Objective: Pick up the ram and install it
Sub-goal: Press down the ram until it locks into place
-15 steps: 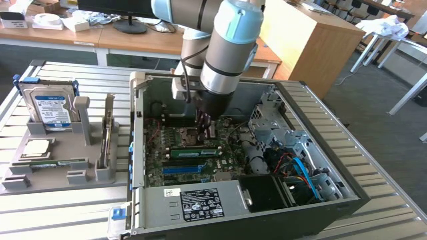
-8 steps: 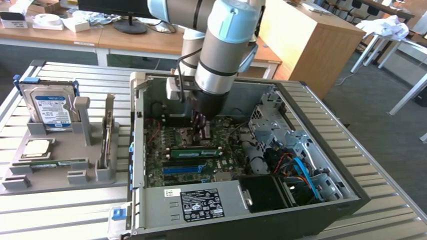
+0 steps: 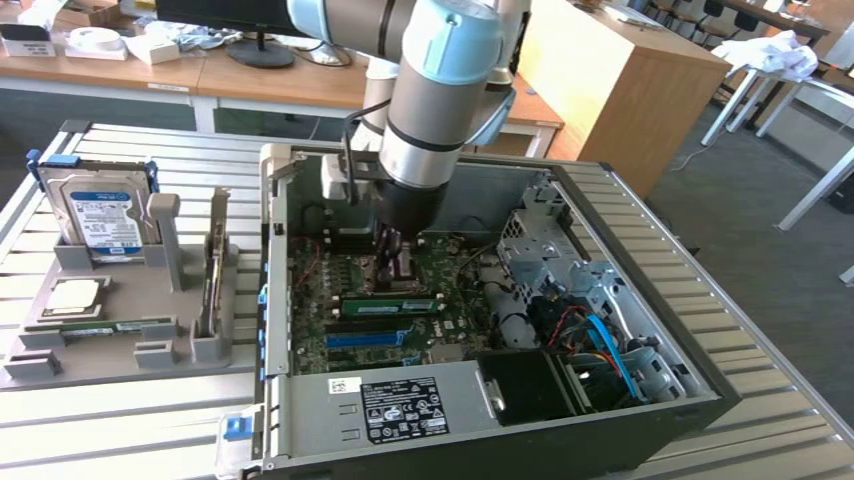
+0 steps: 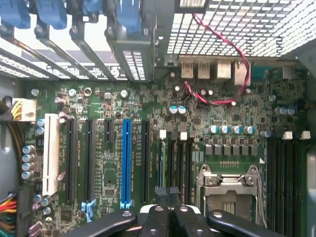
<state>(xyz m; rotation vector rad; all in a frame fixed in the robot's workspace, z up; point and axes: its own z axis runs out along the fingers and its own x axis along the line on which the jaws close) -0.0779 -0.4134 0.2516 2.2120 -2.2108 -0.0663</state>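
Green and seated, the ram (image 3: 390, 305) lies in a motherboard (image 3: 387, 290) slot inside the computer case (image 3: 667, 300). Just above the board hangs the end effector (image 4: 166, 210), clenched and empty. A good install likely needs even downward pressure along the stick.

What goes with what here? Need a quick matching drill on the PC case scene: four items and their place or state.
Items:
1. hard drive
2. gripper
3. long blue slot
4. square silver chip

Place or state:
A. set in the motherboard
B. lying flat on the grey holder, outside the case
C. shut, above the motherboard
D. standing upright in the grey holder

Pairs: 1-D, 2-C, 3-A, 4-B
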